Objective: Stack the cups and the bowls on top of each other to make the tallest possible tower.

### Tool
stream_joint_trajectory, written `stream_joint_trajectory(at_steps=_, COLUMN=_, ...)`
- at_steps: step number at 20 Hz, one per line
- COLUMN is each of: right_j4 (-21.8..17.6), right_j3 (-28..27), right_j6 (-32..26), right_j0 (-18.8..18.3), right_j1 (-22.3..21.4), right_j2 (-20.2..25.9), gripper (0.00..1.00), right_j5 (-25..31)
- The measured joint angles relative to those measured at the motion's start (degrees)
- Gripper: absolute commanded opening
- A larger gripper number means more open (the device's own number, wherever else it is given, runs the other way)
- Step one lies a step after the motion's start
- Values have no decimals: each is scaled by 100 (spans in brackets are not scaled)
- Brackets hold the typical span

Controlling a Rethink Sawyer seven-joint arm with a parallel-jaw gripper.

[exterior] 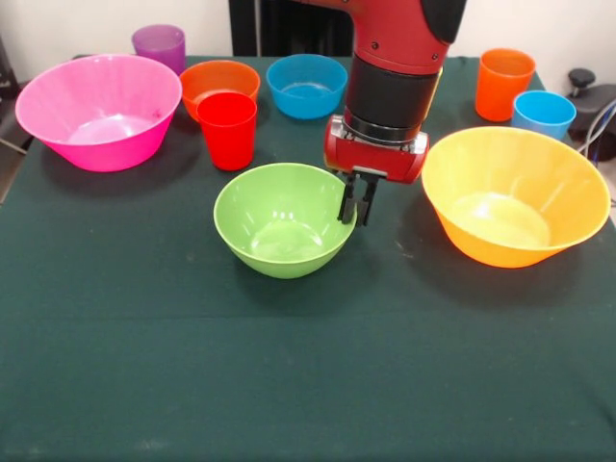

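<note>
Front view, the only one given. The gripper (355,204) hangs from the red and black arm (399,58) just right of the picture's centre, its two dark fingers nearly closed and straddling the right rim of the green bowl (282,221). One finger seems to sit inside the wall and one outside, so it reads as pinched on that rim, at the bowl's three o'clock. The bowl stands upright on the dark green table (289,375) and does not look lifted.

Around the green bowl: the red cup (227,130) at eleven o'clock, near but apart; behind it the small orange bowl (219,85), which the cup partly covers; the blue bowl (307,85) at twelve o'clock; the large pink bowl (98,111) at ten o'clock, well apart; the purple cup (159,46) beyond that. The yellow-orange bowl (515,195) lies at three o'clock, near the gripper. The orange cup (503,84) and the light blue cup (543,115) stand at two o'clock, just beside each other. A yellow cup is partly seen behind the arm.

No tower exists yet; every piece stands singly. The step in hand looks like the first pick. Next, I judge, the bowl must be raised level, since a rim grasp lets it swing, and set down as a base or onto one
</note>
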Motion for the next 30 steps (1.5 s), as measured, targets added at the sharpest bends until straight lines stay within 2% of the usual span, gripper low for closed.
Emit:
stream_joint_trajectory(at_steps=13, right_j4=-1, right_j3=24, right_j6=0, right_j0=-6, right_j1=-4, right_j2=1, gripper=0, right_j5=-66)
stream_joint_trajectory(at_steps=14, right_j4=-1, right_j3=30, right_j6=1, right_j0=-9, right_j1=5, right_j2=1, gripper=100, right_j5=-98)
stream_joint_trajectory(at_steps=30, right_j4=0, right_j3=158, right_j6=1, right_j0=-18, right_j1=165, right_j2=5, gripper=100, right_j5=-112)
